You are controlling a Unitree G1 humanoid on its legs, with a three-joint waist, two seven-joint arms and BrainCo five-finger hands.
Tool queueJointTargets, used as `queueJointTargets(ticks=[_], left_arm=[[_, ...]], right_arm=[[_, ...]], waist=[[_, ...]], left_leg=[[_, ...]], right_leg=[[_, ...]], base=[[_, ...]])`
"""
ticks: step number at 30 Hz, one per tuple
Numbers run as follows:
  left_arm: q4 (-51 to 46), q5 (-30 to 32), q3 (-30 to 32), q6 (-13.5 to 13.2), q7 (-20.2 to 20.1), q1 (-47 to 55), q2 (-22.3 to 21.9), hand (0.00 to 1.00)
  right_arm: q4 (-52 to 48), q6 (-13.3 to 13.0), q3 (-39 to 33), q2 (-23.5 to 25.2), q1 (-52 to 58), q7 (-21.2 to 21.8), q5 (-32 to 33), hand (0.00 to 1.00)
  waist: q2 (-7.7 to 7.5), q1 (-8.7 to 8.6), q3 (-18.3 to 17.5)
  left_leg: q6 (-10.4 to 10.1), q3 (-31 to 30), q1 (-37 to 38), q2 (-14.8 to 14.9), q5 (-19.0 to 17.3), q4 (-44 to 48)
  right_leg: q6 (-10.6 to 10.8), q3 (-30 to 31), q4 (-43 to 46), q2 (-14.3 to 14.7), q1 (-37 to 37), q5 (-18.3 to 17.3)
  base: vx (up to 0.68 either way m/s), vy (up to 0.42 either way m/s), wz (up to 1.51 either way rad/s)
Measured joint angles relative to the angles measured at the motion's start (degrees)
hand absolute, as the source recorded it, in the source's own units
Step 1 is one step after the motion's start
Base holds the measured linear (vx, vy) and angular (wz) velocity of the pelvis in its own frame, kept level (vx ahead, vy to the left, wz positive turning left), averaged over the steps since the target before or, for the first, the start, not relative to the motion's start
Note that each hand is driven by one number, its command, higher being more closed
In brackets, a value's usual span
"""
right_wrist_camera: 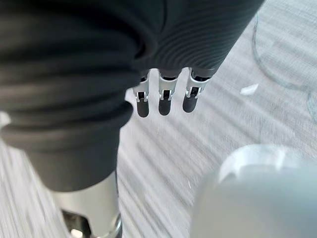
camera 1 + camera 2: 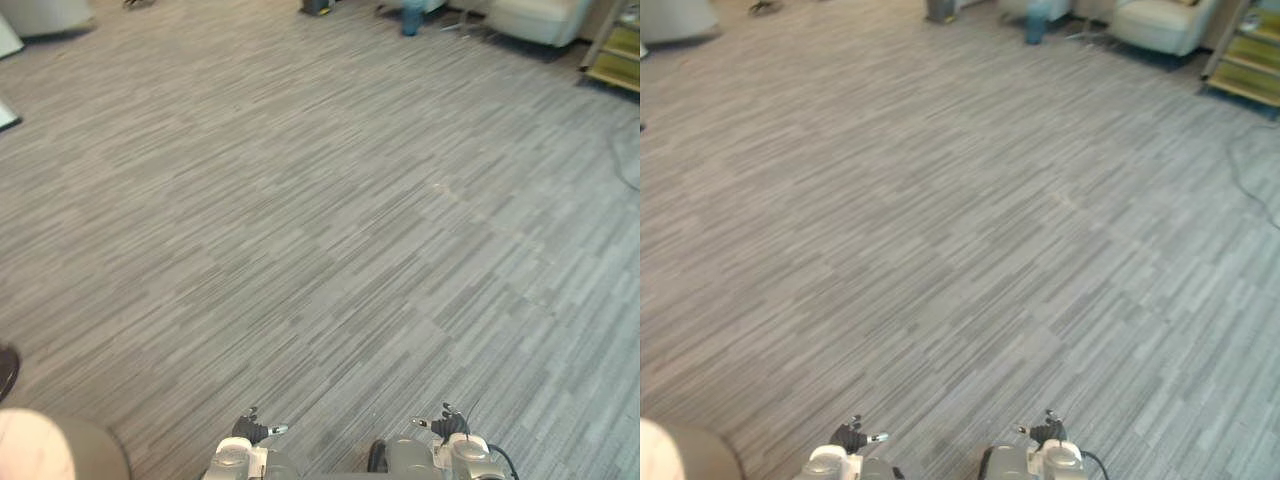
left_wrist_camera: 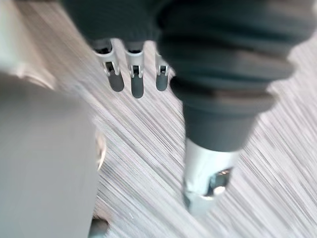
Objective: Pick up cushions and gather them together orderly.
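No cushion can be made out for certain. A rounded pale pink and olive-grey shape (image 2: 45,448) lies at the near left corner of the grey striped carpet (image 2: 320,220); I cannot tell what it is. My left hand (image 3: 131,74) hangs over the carpet with straight fingers and holds nothing. My right hand (image 1: 163,96) hangs the same way, fingers straight and empty, above the carpet.
A pale armchair (image 2: 535,18) stands at the far right, with a shelf of yellow-green boards (image 2: 618,55) beside it. A pale grey piece of furniture (image 2: 45,15) sits at the far left. A thin cable (image 2: 1250,185) curves on the floor at the right.
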Motion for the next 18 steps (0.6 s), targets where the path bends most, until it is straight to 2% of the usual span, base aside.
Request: queueJointTargets(ticks=[2,4,6,7,9,10,11,12,13,14,15,16,17,18], left_arm=[[-0.56,0.01,0.03,0.0,0.04,-0.03,-0.26,0.0],[-0.76,0.0,0.27,-0.1,0.02,-0.27,-0.38,0.0],[-0.93,0.02,0.28,-0.09,0.03,-0.48,-0.52,0.0],[-0.9,0.03,0.27,-0.1,0.03,-0.71,-0.6,0.0],[-0.88,0.11,0.12,-0.11,0.05,-1.0,-0.68,0.0],[-0.81,0.07,-0.16,-0.13,0.06,-0.97,-0.71,0.0],[-0.82,0.08,-0.17,-0.14,0.03,-1.01,-0.59,0.0],[-0.83,0.07,-0.17,-0.13,-0.05,-1.07,-0.2,0.0],[-0.82,0.07,-0.27,-0.1,-0.06,-1.16,0.26,0.0],[-0.85,-0.01,-0.14,-0.12,0.0,-1.4,0.58,0.0],[-0.76,0.0,-0.24,-0.1,0.07,-1.6,0.78,0.0],[-0.24,-0.05,-0.39,0.16,0.1,-2.09,0.96,0.0],[-0.17,-0.1,-1.05,0.42,0.16,-1.99,1.34,0.0],[0.13,-0.1,-1.76,0.49,0.15,-1.99,1.45,0.0]], right_arm=[[0.72,0.26,-1.18,-1.25,1.24,-0.15,1.11,0.0],[1.29,0.46,-2.64,-1.31,2.79,-0.19,1.33,0.0],[2.25,0.98,-3.4,-1.16,3.82,-0.24,1.7,0.0],[2.23,0.97,-4.43,-0.83,4.2,-0.4,1.83,0.0],[2.19,0.93,-5.49,-0.54,4.74,-0.74,1.91,0.0],[2.01,0.9,-5.55,-0.23,4.92,-0.93,1.91,0.0],[1.89,0.84,-5.79,0.14,4.92,-0.99,1.93,0.0],[1.69,0.81,-6.34,0.79,4.89,-1.01,2.02,0.0],[1.61,0.67,-6.64,1.61,5.06,-1.07,2.12,0.0],[1.75,0.69,-6.85,2.25,5.37,-0.97,2.09,0.0],[1.57,0.62,-7.39,2.75,5.27,-0.93,2.07,0.0],[1.54,0.58,-7.88,3.36,5.18,-0.93,2.07,0.0],[1.48,0.58,-8.2,3.71,5.1,-0.92,2.17,0.0],[1.47,0.63,-8.21,3.58,4.97,-0.93,2.16,0.0]], waist=[[0.09,0.03,0.07],[0.17,0.08,0.24],[0.31,0.08,0.37],[0.56,0.02,0.74],[0.53,0.05,0.9],[0.57,0.09,0.87],[0.16,0.45,0.72],[-0.54,0.58,0.39],[-1.71,0.56,-0.27],[-3.31,0.99,-0.42],[-3.87,1.36,-0.46],[-4.14,1.09,-0.17],[-4.36,0.28,0.09],[-4.28,-0.22,0.42]], left_leg=[[-2.71,-5.67,-2.8,-4.57,-1.58,0.18],[-4.27,-7.91,-6.21,-8.59,-2.58,-3.72],[-4.6,-9.0,-8.27,-12.02,-2.42,-12.04],[-5.38,-11.34,-9.18,-14.59,-1.82,-19.0],[-6.94,-15.77,-9.26,-17.77,1.3,-30.87],[-6.96,-17.24,-9.23,-18.72,3.43,-36.63],[-5.43,-17.98,-9.09,-19.43,7.0,-36.86],[-4.23,-18.07,-9.29,-20.37,7.62,-35.86],[-2.16,-17.48,-9.7,-22.03,5.94,-33.58],[-1.55,-15.35,-8.98,-23.07,3.73,-32.89],[-1.31,-14.23,-8.19,-23.58,2.74,-32.75],[-0.14,-13.99,-6.53,-24.12,1.1,-32.09],[0.43,-13.91,-4.37,-24.42,-0.46,-31.99],[0.64,-14.01,-2.18,-24.48,-1.41,-32.37]], right_leg=[[-2.17,4.19,-1.12,0.9,1.79,-0.14],[-3.04,8.22,-3.3,1.31,3.1,0.4],[-3.06,12.0,-5.13,1.64,4.42,0.59],[-3.0,14.03,-6.4,1.84,5.62,0.52],[-2.31,16.89,-8.18,1.92,7.03,-0.16],[-1.76,18.39,-8.86,2.11,7.79,-1.15],[-1.26,20.17,-8.71,1.97,8.08,-2.53],[-0.93,21.36,-8.69,1.25,8.26,-3.7],[0.35,22.26,-7.27,-0.52,8.36,-5.48],[2.84,22.71,-0.41,-1.53,6.01,-6.39],[4.8,22.32,6.31,-2.0,2.94,-6.15],[10.27,20.84,16.98,-2.32,-1.33,-3.55],[13.35,18.97,25.78,-3.29,-4.67,-2.13],[12.43,16.06,30.28,-4.44,-6.62,-2.59]], base=[[0.23,-0.08,-1.06],[0.25,0.008,-1.24],[0.27,0.074,-1.19],[0.32,0.139,-1.03],[0.39,0.186,-0.92],[0.42,0.209,-0.89],[0.58,0.285,-0.83],[0.54,0.267,-0.68],[0.55,0.242,-0.66],[0.52,0.184,-0.66],[0.49,0.15,-0.57],[0.58,0.163,-0.24],[0.49,0.119,-0.02],[0.52,0.07,0.0]])
